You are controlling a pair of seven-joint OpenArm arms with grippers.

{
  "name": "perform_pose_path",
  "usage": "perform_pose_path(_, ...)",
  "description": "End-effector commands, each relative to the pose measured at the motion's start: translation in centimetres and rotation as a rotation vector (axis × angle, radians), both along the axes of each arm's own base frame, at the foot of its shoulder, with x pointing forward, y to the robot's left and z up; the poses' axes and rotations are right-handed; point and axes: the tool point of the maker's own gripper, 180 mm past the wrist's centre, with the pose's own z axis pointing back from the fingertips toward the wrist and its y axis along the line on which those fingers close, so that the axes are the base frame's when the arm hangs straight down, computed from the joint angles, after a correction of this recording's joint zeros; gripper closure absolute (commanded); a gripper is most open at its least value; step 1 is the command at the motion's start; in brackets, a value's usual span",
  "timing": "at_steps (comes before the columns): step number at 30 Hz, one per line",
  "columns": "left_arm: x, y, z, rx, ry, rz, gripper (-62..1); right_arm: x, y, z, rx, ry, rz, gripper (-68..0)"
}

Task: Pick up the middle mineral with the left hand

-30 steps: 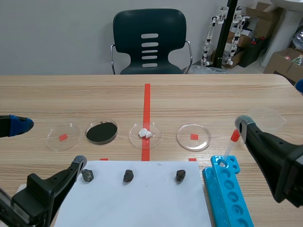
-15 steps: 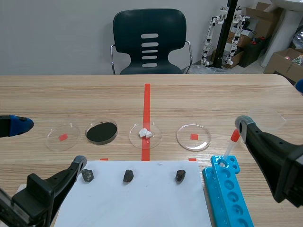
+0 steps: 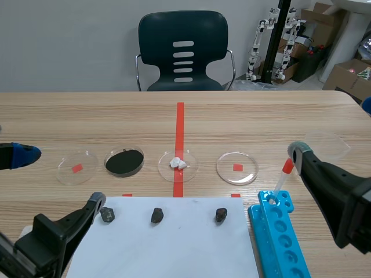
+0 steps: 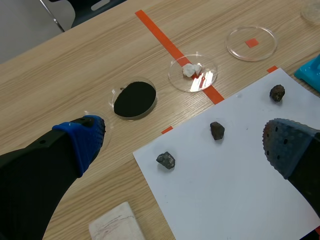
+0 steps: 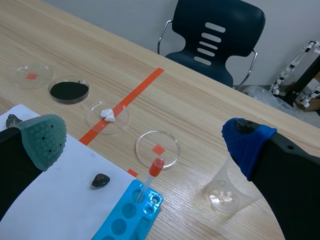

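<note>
So the left fingers (image 4: 82, 142) are spread wide, nothing held. The middle mineral (image 4: 217, 130) on the paper (image 4: 225, 200) should be straddled squarely before they're closed.

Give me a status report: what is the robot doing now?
Left gripper open, empty. Right gripper open, empty. Middle mineral on white paper, untouched, ahead of left gripper. Other minerals flank it, apart.

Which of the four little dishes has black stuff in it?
The second dish from the left, filled with black powder. The dish on the red line holds white lumps; the leftmost dish and the rightmost dish show only red marks.
</note>
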Motion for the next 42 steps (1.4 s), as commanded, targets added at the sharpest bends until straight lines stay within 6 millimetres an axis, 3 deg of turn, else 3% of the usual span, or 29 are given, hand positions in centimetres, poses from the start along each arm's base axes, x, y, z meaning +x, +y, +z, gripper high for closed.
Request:
perform_pose_path(1, 0.1, -0.3, 0.6, -0.022, -0.019, 0.000, -62.3, 0.2, 0.4, 1.2, 0.010, -0.041, 0.009, -67.9)
perform_pose_path(18, 0.1, -0.4, 0.3, -0.015, -0.003, 0.001, -62.3, 0.2, 0.4, 1.2, 0.010, -0.041, 0.009, -67.9)
perform_pose_path(26, 0.7, -1.7, -2.7, 0.019, 0.146, -0.013, -62.3, 0.2, 0.4, 1.2, 0.010, -0.041, 0.009, -67.9)
perform_pose_path(42, 2.8, -3.9, -11.1, 0.001, 0.405, 0.083, -62.3, 0.2, 0.4, 1.2, 0.010, -0.041, 0.009, -67.9)
